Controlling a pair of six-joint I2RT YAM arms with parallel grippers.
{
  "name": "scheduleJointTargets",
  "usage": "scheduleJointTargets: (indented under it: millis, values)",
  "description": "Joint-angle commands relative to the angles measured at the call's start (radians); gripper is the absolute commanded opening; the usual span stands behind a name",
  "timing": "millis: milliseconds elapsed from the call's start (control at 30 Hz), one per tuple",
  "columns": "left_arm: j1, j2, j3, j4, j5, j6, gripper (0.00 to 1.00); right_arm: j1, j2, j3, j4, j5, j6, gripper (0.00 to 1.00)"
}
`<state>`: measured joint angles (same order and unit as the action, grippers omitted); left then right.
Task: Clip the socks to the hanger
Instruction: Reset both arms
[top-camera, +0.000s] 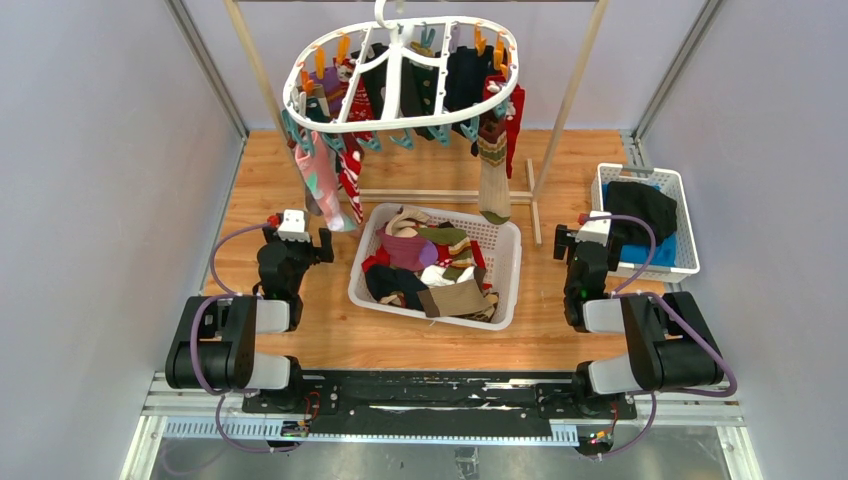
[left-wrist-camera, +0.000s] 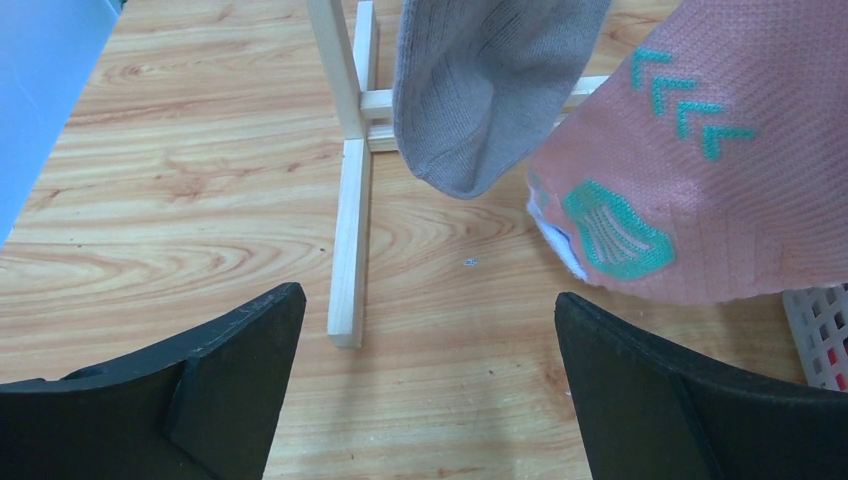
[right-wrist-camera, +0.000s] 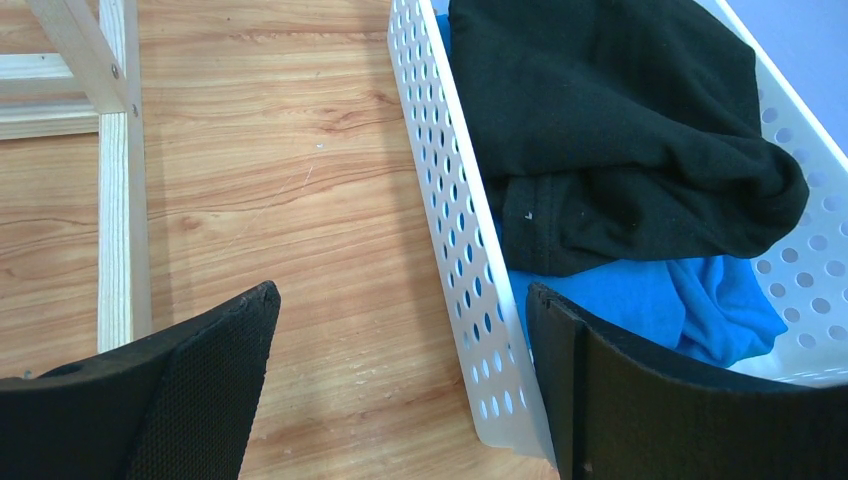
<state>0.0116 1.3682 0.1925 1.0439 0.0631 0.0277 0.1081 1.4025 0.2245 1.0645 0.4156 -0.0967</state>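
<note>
The white oval hanger (top-camera: 293, 88) hangs from a wooden frame at the back, with several socks (top-camera: 492, 175) clipped along it by orange and teal pegs. More socks (top-camera: 430, 265) lie heaped in the centre basket (top-camera: 512, 275). My left gripper (top-camera: 297, 232) stands open left of that basket, nothing between its fingers (left-wrist-camera: 428, 296). Just ahead of it hang a grey sock (left-wrist-camera: 480, 90) and a pink sock with teal marks (left-wrist-camera: 700, 180). My right gripper (top-camera: 590, 232) is open and empty (right-wrist-camera: 400, 290), straddling the near corner of the right basket (right-wrist-camera: 455, 250) without gripping it.
The right white basket (top-camera: 640, 170) holds bulky black and blue clothes (right-wrist-camera: 620, 150). The wooden frame's feet lie on the table ahead of each gripper: one (left-wrist-camera: 350, 230) by the left, one (right-wrist-camera: 120, 200) by the right. Grey walls close both sides.
</note>
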Motion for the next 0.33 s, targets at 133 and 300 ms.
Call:
scheduleJointTargets:
  millis: [133,300]
  values:
    - [-0.001,0.006,0.000,0.040,-0.018,0.017,1.00,-0.011,0.003,0.004,-0.044,-0.026,0.023,0.91]
    - [-0.001,0.006,0.000,0.041,-0.018,0.017,1.00,-0.010,0.001,0.004,-0.042,-0.025,0.023,0.91]
